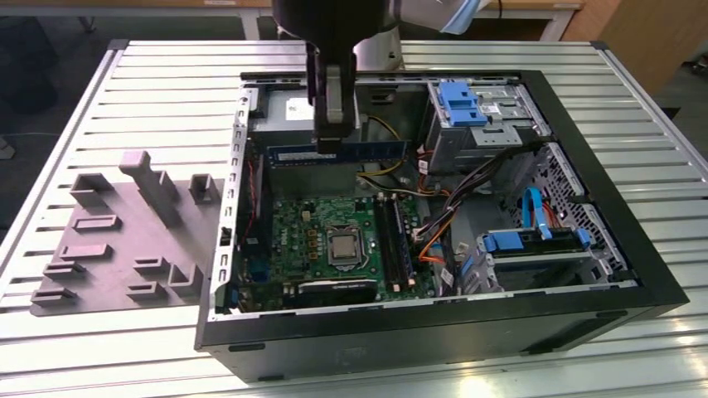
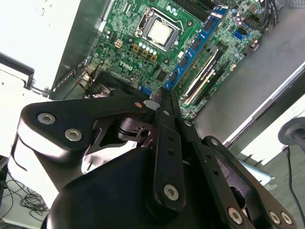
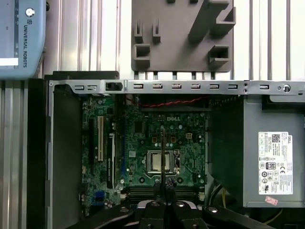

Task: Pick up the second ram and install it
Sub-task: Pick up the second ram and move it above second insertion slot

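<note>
Exterior view first: the hand [image 1: 328,148] was pinching the second ram [image 1: 370,152] at mid-length. It hung level above the open case [image 1: 619,282], short of the long black slots [image 1: 390,232]. Second wrist view: the hand [image 2: 164,98] was clamped on the ram [image 2: 195,45], which reached out over the motherboard [image 2: 128,43]. First wrist view: the ram [image 3: 162,148] showed edge-on, a thin line in front of the processor socket [image 3: 155,162]. To my eye, it wanted squaring to a slot, then straight, even pressure.

Bright, even light is falling from above; the counter [image 1: 166,83] is glaring pale, while shadow is filling the computer case [image 1: 443,332].
</note>
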You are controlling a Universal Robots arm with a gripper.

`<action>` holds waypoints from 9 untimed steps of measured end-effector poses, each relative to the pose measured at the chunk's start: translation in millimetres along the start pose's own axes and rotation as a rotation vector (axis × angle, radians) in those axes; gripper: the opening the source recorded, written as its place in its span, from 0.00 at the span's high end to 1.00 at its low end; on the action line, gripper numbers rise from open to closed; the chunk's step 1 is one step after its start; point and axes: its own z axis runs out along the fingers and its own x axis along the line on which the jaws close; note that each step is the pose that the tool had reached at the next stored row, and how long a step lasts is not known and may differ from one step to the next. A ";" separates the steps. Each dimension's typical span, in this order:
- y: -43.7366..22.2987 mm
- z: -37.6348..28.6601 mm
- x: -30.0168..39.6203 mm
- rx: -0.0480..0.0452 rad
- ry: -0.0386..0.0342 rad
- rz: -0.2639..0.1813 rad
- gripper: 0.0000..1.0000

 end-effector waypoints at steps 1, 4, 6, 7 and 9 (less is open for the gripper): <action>-1.3 1.3 0.0 0.0000 0.0000 0.000 0.89; -5.9 4.9 0.0 0.0001 -0.0002 0.000 0.89; -8.8 7.3 -0.1 0.0000 -0.0001 0.000 0.89; -10.1 8.5 -0.1 -0.0001 0.0000 0.000 0.89; -12.7 11.5 -0.2 -0.0001 0.0001 0.000 0.89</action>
